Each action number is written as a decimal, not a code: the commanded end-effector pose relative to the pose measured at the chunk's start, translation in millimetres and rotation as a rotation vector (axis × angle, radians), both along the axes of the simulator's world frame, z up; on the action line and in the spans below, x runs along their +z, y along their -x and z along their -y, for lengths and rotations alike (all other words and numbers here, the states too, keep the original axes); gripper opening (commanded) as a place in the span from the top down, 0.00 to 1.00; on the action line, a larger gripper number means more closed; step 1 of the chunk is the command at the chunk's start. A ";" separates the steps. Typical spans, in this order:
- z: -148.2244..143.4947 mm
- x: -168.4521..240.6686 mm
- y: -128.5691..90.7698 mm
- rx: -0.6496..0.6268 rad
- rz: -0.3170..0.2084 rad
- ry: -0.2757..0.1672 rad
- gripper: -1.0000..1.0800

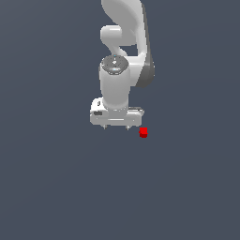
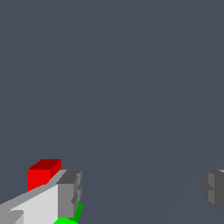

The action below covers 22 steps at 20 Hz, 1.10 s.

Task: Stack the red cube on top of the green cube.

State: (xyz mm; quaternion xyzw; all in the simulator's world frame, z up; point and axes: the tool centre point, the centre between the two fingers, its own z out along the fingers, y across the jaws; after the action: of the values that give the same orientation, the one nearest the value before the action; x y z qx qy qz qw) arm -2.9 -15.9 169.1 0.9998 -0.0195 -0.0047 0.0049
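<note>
The red cube (image 1: 143, 132) lies on the dark floor, just off the exterior view's right side of my gripper (image 1: 116, 127). In the wrist view the red cube (image 2: 43, 176) shows beyond one finger (image 2: 69, 192). Only a sliver of the green cube (image 2: 66, 221) peeks out beside that same finger, close to the red cube; the exterior view hides it behind the hand. My gripper (image 2: 142, 190) is open, its fingers wide apart with bare floor between them. Both cubes sit outside the gap.
A plain dark grey floor (image 1: 56, 187) fills both views. The white arm (image 1: 122, 56) rises above the hand in the exterior view.
</note>
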 end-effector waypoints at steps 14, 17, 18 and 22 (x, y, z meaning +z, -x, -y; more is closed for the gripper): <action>-48.9 -32.7 25.4 -0.005 0.003 -0.004 0.04; -74.0 -49.5 37.9 -0.007 0.005 -0.006 0.04; -82.2 -54.9 41.8 -0.008 0.005 -0.006 0.04; -112.4 -75.1 55.7 -0.011 0.007 -0.008 0.04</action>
State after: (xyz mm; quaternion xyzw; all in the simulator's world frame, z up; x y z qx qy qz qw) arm -53.2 85.2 101.5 0.9997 -0.0240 -0.0019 0.0012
